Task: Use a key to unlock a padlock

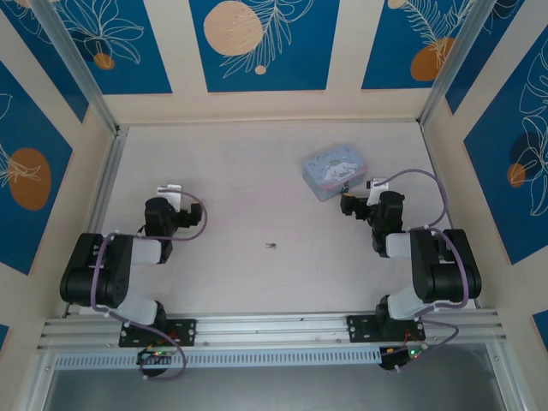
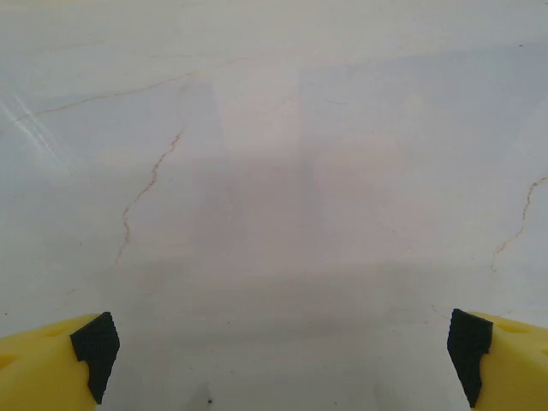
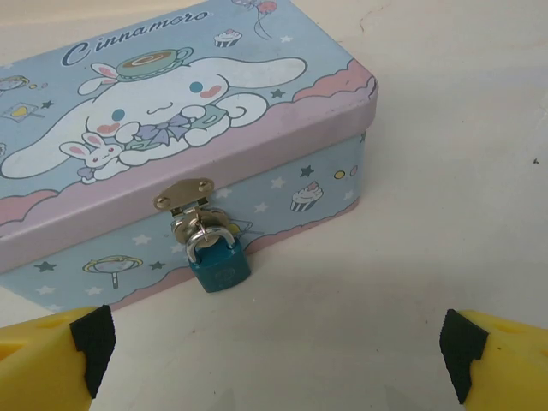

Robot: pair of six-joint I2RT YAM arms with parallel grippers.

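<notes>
A pale blue Cinnamoroll tin (image 1: 336, 171) sits at one o'clock on the counter (image 1: 240, 171); a tiny dark key (image 1: 271, 247) lies near centre, well apart. The right arm's fingers (image 3: 497, 360), spread wide and empty, face the teal padlock (image 3: 218, 261) hanging from the tin's hasp (image 3: 184, 194) (shackle closed) — probably placed to steady it. The left arm's fingers (image 2: 51, 372) — also apart, empty — hover at nine o'clock.

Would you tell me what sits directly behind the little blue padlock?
The front wall of the blue tin, whose brass hasp the padlock hangs from. The closed lid hides the tin's inside.
</notes>
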